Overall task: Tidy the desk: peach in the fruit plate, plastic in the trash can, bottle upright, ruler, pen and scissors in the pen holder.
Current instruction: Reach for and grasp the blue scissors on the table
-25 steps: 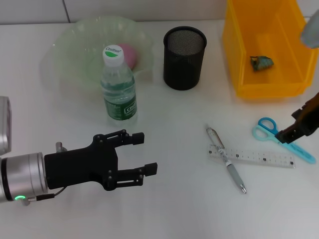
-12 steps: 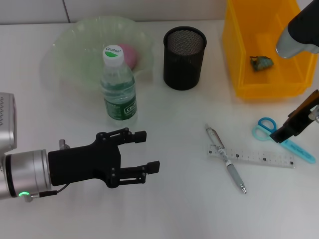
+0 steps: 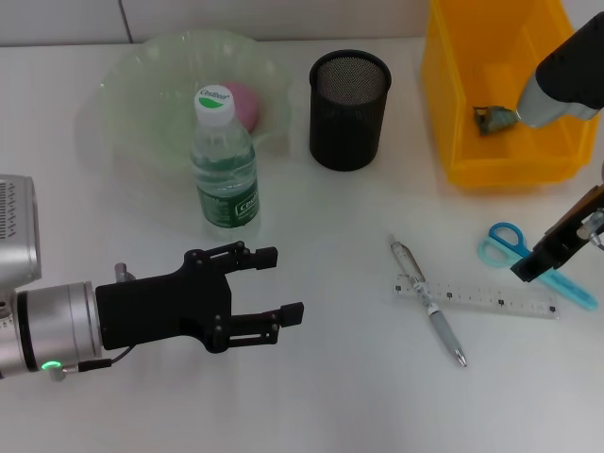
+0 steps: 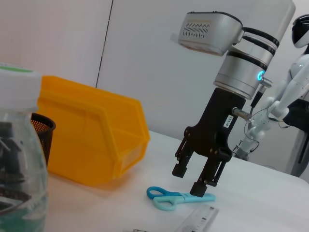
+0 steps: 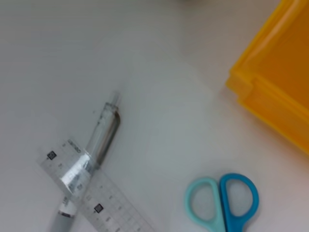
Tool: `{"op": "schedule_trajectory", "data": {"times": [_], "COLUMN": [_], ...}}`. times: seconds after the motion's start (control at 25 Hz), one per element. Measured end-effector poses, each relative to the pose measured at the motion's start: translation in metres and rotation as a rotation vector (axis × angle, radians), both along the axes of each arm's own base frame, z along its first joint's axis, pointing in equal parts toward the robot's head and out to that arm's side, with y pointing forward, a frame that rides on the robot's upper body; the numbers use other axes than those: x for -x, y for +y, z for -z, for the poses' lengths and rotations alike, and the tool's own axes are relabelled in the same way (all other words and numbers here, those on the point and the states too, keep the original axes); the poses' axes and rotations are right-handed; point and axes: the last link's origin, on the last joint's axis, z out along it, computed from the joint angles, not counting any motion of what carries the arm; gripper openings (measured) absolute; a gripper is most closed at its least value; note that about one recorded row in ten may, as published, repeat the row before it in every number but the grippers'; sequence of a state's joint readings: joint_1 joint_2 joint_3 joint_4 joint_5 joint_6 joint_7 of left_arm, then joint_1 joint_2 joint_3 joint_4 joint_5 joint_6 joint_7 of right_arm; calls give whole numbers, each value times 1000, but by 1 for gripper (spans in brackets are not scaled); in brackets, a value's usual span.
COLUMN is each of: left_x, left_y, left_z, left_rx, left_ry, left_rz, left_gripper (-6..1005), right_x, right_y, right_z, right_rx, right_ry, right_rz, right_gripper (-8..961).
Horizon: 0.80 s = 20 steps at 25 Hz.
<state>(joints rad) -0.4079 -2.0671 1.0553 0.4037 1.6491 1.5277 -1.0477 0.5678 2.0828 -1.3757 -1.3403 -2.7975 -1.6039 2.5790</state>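
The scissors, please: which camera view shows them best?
The left wrist view: the scissors lie whole below the open right gripper. The head view has that gripper covering their middle; the right wrist view shows only handles.

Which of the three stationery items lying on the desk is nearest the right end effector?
The scissors: the right end effector hangs directly above their blades, while the ruler and pen lie farther toward the desk's middle.
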Motion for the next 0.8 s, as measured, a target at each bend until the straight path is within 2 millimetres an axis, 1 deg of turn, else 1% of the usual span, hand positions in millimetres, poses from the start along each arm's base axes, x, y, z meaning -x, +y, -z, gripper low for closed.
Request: {"op": "schedule_trajectory", "data": {"times": [0.4, 0.68, 0.8], "left_x": [1, -2, -2], "left_y": [0, 2, 1], "left_z": [1, 3, 4], "left_rx": [2, 12, 14], "left_ry": [3, -2, -2], "left_rz": [-7, -5, -6], "left_gripper": [813, 813, 813], "right_x": [-16, -21, -23], "right_y": [-8, -6, -5], "right_z": [-5, -3, -1], "right_rx": [34, 46, 49], "right_ry": [-42, -41, -42], "right_rz": [-5, -34, -44], "right_gripper": [634, 632, 505]}}
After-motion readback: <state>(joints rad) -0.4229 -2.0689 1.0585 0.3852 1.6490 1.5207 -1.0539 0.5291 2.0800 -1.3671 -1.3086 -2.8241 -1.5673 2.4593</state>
